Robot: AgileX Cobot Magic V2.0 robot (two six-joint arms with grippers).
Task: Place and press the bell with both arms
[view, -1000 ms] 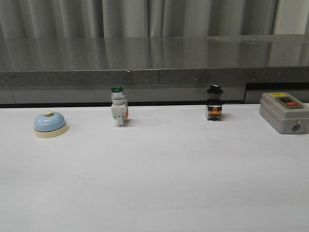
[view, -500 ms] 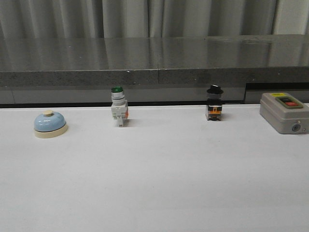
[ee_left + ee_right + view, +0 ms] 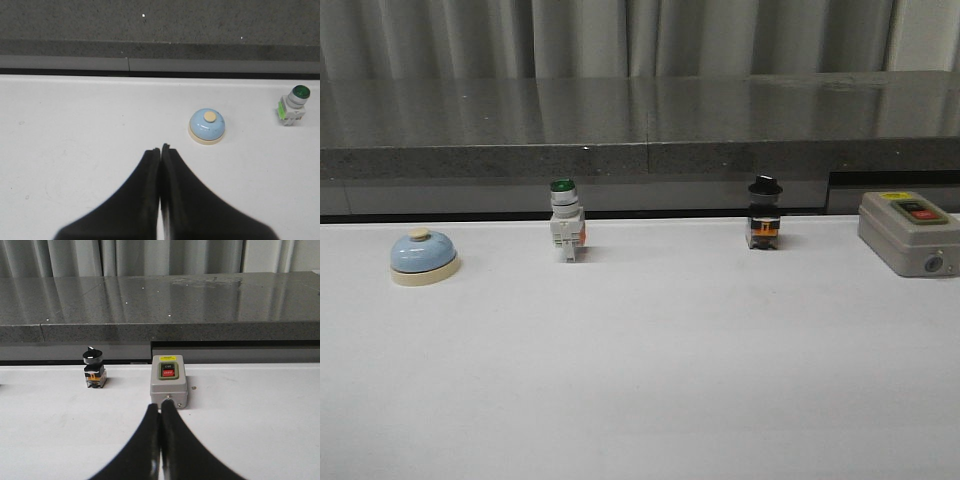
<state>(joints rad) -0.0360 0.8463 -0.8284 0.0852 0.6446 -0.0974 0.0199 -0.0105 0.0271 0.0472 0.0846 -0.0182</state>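
Nothing on the table's moved since 1 s ago: light-blue glossy dome bell w/ cream base (image 3: 423, 256) untouched at frame left, left gripper (image 3: 161, 150) & right gripper (image 3: 160, 410) both closed empty — task not begun.

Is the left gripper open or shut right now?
Shut. The left gripper's fingertips meet with no gap, empty, short of the bell.

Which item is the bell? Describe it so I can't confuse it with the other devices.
On the white table, it is the leftmost thing in the row before the dark counter. The bell is a low, light-blue dome with a cream base; its neighbours are upright or boxy switches.
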